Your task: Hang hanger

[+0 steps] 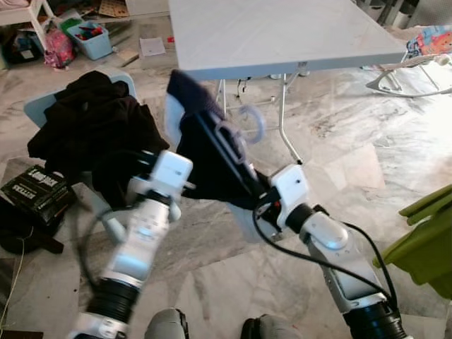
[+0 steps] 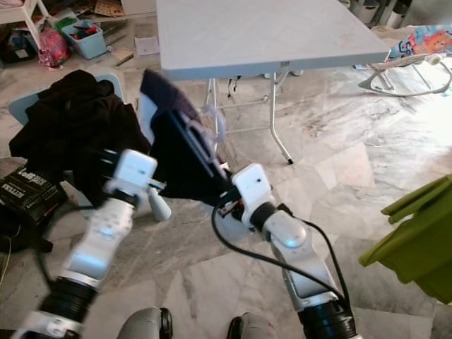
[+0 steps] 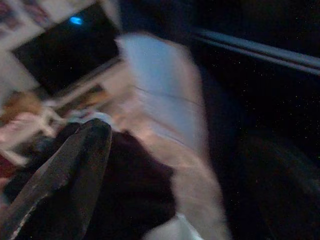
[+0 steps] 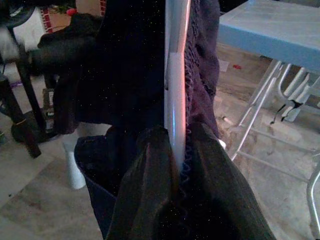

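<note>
**Hanger held aloft, no rail in sight**

A grey worktop (image 1: 282,32) stands ahead on marble floor (image 1: 339,162). Before it, the dark garment (image 1: 201,145) drapes a pale hanger (image 4: 175,75), pinched by the right end effector (image 4: 176,165). The left end effector (image 1: 138,159) is near the cloth; I cannot tell its grip. Carrying step, I judge; next, find a rail.

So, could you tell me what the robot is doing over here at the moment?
The right gripper is shut on a pale hanger with a dark garment draped on it, holding it up above the marble floor in front of a grey folding table. The left gripper reaches toward the garment beside a chair piled with dark clothes; its fingers are too blurred to judge. The hanger is not hung yet.
</note>
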You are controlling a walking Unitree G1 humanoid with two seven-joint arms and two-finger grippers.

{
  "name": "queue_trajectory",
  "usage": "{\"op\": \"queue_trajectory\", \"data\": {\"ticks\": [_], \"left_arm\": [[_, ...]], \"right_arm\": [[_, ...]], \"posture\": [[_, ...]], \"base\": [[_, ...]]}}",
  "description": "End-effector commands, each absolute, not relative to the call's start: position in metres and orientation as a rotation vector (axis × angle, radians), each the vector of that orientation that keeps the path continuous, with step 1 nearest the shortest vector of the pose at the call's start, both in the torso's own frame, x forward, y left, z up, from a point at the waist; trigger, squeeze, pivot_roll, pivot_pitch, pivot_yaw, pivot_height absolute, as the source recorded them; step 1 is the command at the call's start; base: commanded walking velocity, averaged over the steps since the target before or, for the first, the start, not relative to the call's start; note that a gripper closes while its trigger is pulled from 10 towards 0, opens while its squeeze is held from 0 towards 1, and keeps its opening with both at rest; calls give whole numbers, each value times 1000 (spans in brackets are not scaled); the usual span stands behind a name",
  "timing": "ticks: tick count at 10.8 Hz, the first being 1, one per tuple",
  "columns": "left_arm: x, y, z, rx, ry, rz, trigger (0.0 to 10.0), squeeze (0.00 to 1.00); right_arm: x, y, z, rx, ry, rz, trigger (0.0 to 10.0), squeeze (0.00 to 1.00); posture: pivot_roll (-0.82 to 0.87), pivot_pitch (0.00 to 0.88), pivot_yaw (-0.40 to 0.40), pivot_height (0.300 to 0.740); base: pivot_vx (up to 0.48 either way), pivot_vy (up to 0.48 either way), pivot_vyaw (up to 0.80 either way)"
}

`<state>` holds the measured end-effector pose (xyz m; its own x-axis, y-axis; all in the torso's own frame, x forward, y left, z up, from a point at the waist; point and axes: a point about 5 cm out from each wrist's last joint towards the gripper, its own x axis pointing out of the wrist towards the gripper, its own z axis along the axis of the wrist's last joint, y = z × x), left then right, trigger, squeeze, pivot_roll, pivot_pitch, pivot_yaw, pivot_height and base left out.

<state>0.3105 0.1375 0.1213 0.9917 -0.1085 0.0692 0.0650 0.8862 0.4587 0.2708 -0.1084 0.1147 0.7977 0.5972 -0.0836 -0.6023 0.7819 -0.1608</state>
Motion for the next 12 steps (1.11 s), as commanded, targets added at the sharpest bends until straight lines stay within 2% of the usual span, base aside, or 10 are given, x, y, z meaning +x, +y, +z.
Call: {"op": "queue_trajectory", "data": {"ticks": [1,3,6,7,8,10,11,12], "left_arm": [[314,142,129,491,-118,-61,10000,0],[321,155,135,526,-121,-7,10000,0],[330,159,133,474,-103,-13,10000,0],[330,156,135,477,-118,-24,6902,0],[331,150,137,455,-129,-47,0,0],[331,136,137,416,-147,-97,39,0],[332,134,137,423,-148,-102,8510,0],[333,137,136,434,-136,-92,5882,0]], "right_arm": [[270,-106,118,-192,12,665,10000,0],[267,-104,116,-195,22,689,10000,0],[266,-97,121,-181,-2,722,10000,0],[266,-96,122,-179,-4,734,10000,0],[266,-95,121,-184,-4,738,10000,0],[265,-94,119,-191,2,740,10000,0],[263,-95,115,-199,17,746,10000,0],[262,-96,114,-200,22,750,10000,0]], "posture": [[-39,95,-24,740],[-40,93,-21,740],[-41,90,-21,740],[-41,90,-21,740],[-42,89,-21,740],[-42,89,-21,740],[-43,91,-20,740],[-43,91,-20,740]], "base": [[0,0,0],[0,0,0],[0,0,0],[0,0,0],[0,0,0],[0,0,0],[0,0,0],[0,0,0]]}}
